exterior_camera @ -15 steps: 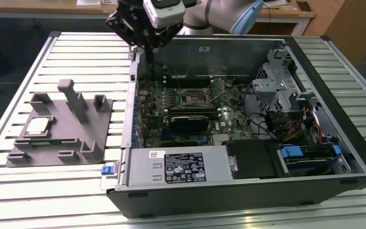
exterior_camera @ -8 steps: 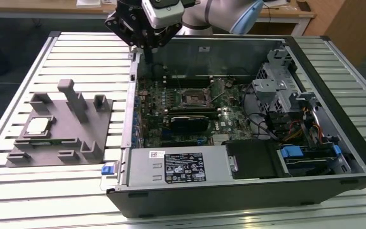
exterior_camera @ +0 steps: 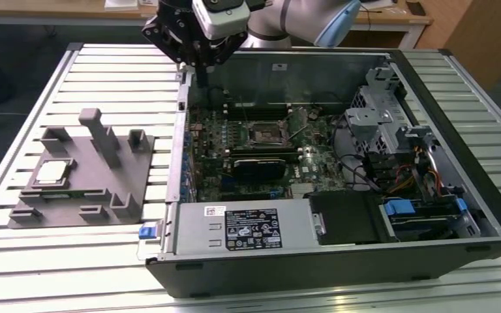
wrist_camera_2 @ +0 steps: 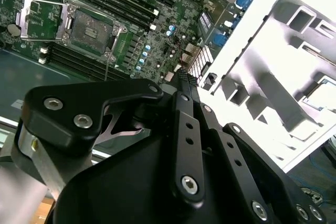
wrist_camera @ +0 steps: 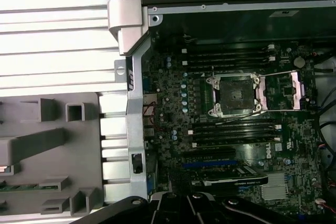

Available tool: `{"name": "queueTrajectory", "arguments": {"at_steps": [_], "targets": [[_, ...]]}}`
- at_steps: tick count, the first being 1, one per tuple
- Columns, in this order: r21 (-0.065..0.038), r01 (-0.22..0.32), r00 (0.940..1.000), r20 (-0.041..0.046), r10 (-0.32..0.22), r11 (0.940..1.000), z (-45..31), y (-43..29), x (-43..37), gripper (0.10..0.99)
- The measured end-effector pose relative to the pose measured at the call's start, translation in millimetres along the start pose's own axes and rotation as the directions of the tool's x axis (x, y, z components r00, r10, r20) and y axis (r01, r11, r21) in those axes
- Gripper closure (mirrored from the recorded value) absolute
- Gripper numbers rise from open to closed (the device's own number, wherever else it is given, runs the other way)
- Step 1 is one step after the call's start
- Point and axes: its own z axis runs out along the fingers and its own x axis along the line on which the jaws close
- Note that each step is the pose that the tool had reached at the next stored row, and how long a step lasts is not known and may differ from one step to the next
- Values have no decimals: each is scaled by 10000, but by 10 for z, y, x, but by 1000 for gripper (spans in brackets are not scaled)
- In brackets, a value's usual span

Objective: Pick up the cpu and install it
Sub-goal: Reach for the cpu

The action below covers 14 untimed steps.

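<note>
The cpu [exterior_camera: 52, 171] is silvery-white, the tray [exterior_camera: 76, 195] plain grey, the desk [exterior_camera: 102, 72] pale grey with ribbed stripes, the board [exterior_camera: 214, 140] green with black slots [wrist_camera: 231, 128], the pincer [exterior_camera: 200, 70] black, the case [exterior_camera: 320, 277] black with blue tabs [exterior_camera: 149, 229].

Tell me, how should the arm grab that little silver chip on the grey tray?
Probably by two opposite edges of the chip, coming straight down from above: it lies flat, face up, in a pocket of the tray.
</note>
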Motion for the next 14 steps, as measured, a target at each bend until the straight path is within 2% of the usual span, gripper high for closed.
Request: {"name": "queueTrajectory", "arguments": {"at_steps": [14], "targets": [[0,0,10000,0,0,10000,6,-2,28,980]]}}
